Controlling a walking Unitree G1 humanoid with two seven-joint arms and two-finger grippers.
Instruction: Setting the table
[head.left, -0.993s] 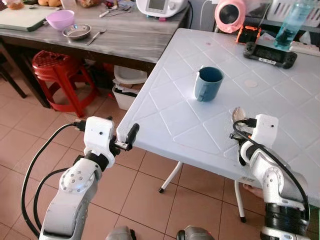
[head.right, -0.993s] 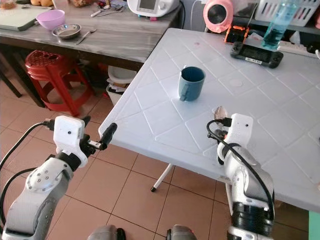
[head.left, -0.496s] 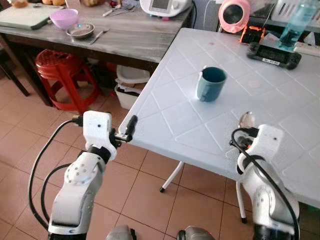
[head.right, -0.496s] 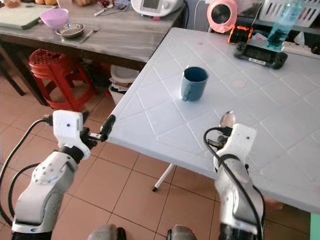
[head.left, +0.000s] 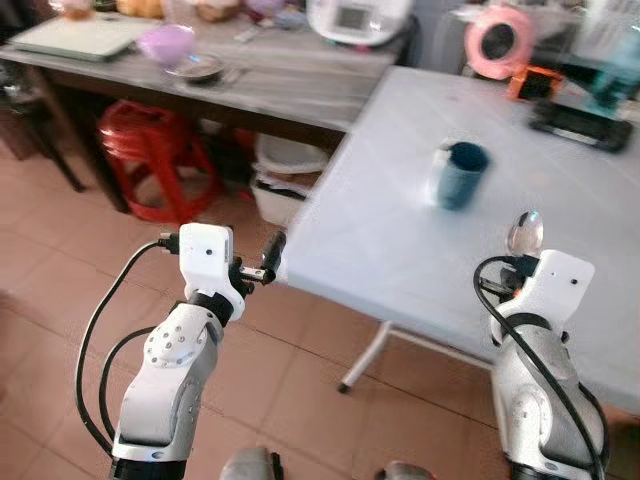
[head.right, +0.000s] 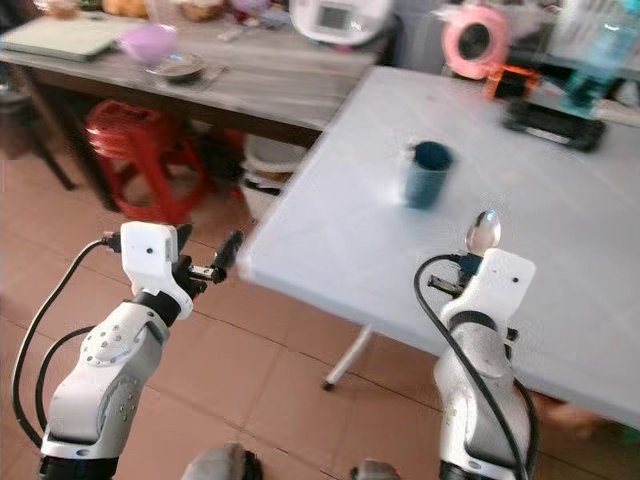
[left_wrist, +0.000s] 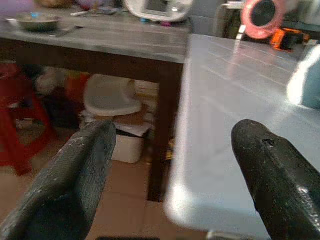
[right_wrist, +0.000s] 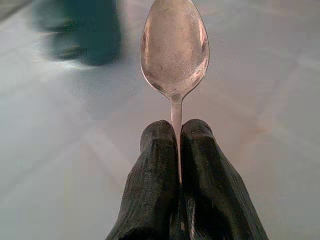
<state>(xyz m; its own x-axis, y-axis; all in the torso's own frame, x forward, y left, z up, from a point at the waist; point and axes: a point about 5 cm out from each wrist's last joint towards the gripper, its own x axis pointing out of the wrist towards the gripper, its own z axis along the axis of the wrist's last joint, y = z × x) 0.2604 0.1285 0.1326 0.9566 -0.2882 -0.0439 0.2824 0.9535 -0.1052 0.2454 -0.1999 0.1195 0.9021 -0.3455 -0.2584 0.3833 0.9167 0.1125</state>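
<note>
A metal spoon (right_wrist: 175, 47) stands up from my right gripper (right_wrist: 176, 131), which is shut on its handle; the spoon's bowl (head.left: 525, 232) hovers over the near part of the white table (head.left: 380, 235). Beyond the spoon, a dark blue mug (head.left: 462, 173) stands upright on the table. My left gripper (head.left: 270, 258) is open and holds nothing, just off the table's near left corner. In the left wrist view its fingers (left_wrist: 75, 175) spread wide before that corner.
A grey wooden side table (head.left: 290, 85) to the left carries a purple bowl (head.left: 167, 43), a metal bowl (head.left: 197, 68) and a white appliance (head.left: 358, 18). Below it are a red stool (head.left: 150, 140) and a white bin (head.left: 290, 185). A pink fan (head.left: 497, 40) and a black controller (head.left: 580, 118) sit at the white table's far side.
The whole picture has shifted and blurred, so the camera has moved; the table now sits further right. The spoon stays in my right gripper. My left gripper stays open by the corner.
</note>
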